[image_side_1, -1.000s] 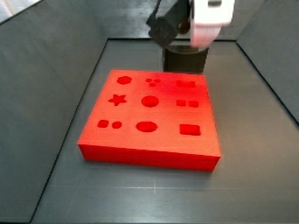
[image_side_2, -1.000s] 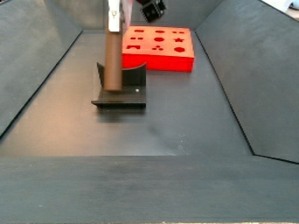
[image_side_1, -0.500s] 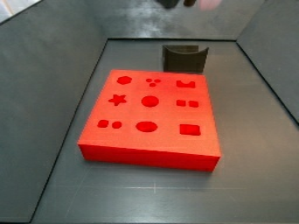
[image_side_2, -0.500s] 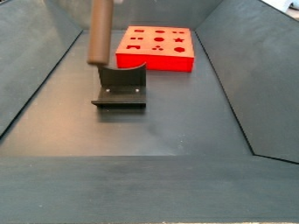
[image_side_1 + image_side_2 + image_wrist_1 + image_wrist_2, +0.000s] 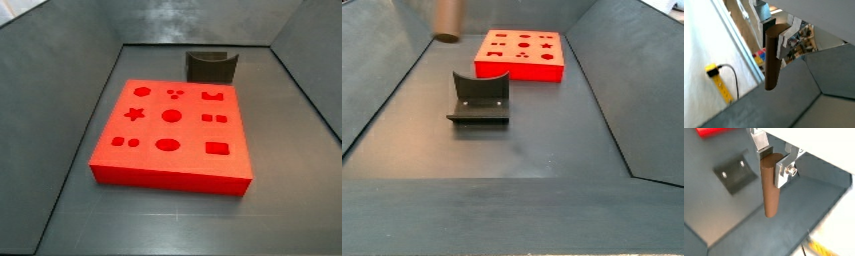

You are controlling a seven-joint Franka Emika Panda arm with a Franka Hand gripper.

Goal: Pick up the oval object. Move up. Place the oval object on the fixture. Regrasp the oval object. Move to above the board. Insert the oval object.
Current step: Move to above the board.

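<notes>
In both wrist views my gripper (image 5: 775, 36) (image 5: 769, 162) is shut on the upper end of the oval object (image 5: 771, 65) (image 5: 769, 193), a slim brown peg hanging down from the silver fingers (image 5: 783, 170). Only the peg's lower end (image 5: 446, 20) shows in a side view, high above the floor and up-left of the fixture (image 5: 480, 97). The dark fixture (image 5: 211, 67) (image 5: 734, 174) stands bare behind the red board (image 5: 171, 133) (image 5: 520, 53). The gripper itself is out of both side views.
Grey walls slope up around the bin floor (image 5: 281, 200) (image 5: 543, 140). A corner of the red board (image 5: 711, 130) shows in a wrist view. A yellow part with a black cable (image 5: 714, 71) lies outside the bin wall.
The gripper has risen with the peg from just above the fixture. It has left both side views, and only the peg's tip still shows in one.
</notes>
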